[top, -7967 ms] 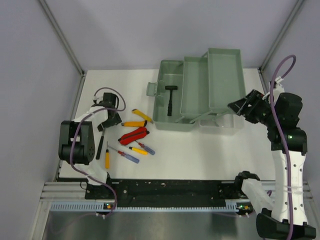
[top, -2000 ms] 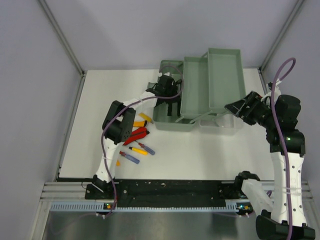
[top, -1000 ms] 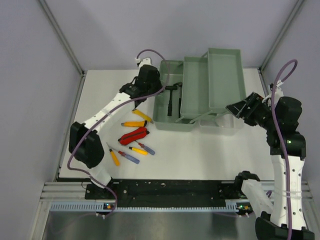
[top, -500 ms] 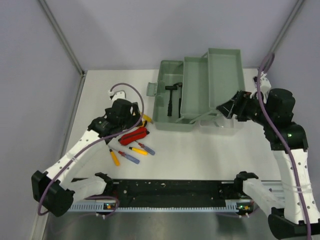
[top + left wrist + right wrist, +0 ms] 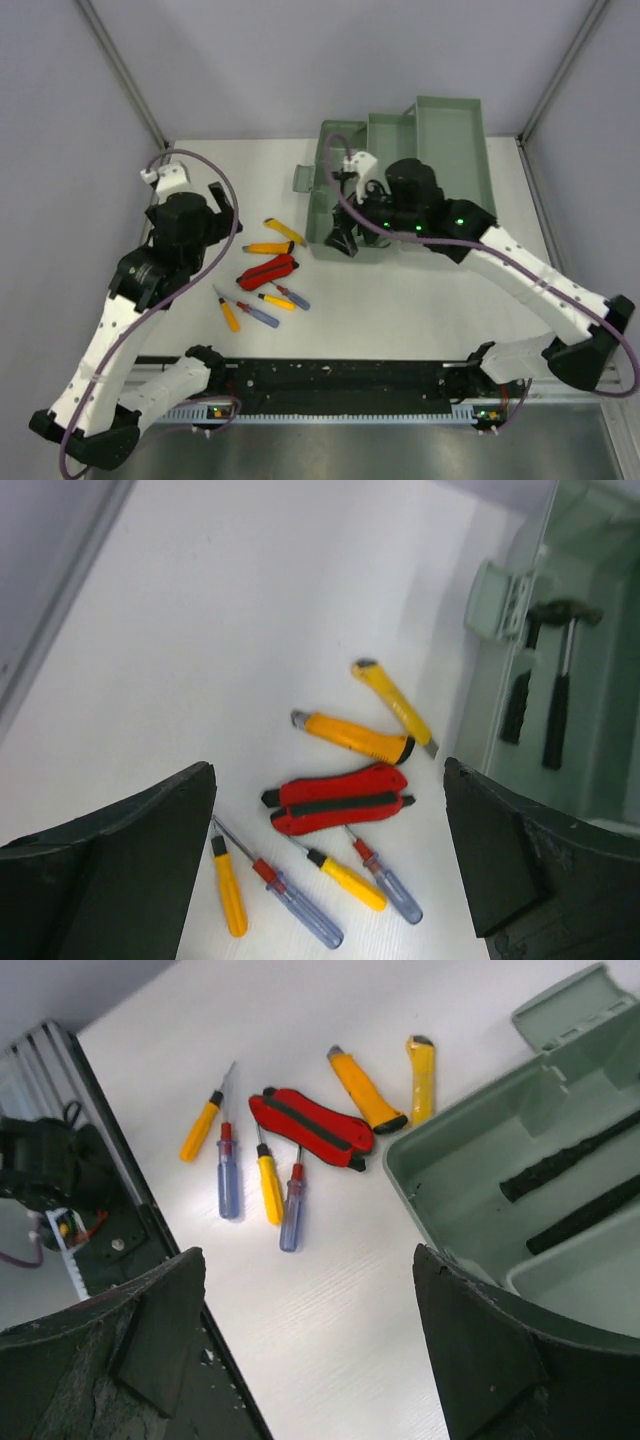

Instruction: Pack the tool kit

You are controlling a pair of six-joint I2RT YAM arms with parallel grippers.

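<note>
**Seven tools left to pack beside the open kit**

From above, we saw the tool kit [image 5: 333, 140] standing open, its two fold-out trays [image 5: 420, 170] swung out to the right, which we judged was meant to leave the bottom well reachable. The right gripper [image 5: 345, 236] hung at the kit's near-left corner. Seven tools lay loose just left of the kit, probably clustered there for a short carry.

In the left wrist view, the left gripper [image 5: 328, 770] was spread wide and held nothing. It looked down on two yellow knives [image 5: 355, 735], one folded red-and-black tool [image 5: 340, 800] and four screwdrivers [image 5: 345, 878] (two yellow-handled, two blue with red collars). Inside the kit, at the right of that view, lay the hammer [image 5: 558, 680] and one other black-handled tool [image 5: 518, 702] that we could not identify.

In the right wrist view, the fingers stood wide apart and empty too, above the bare table just off the kit's left corner. The same seven tools lay beyond them, and two black handles showed in the well.
</note>
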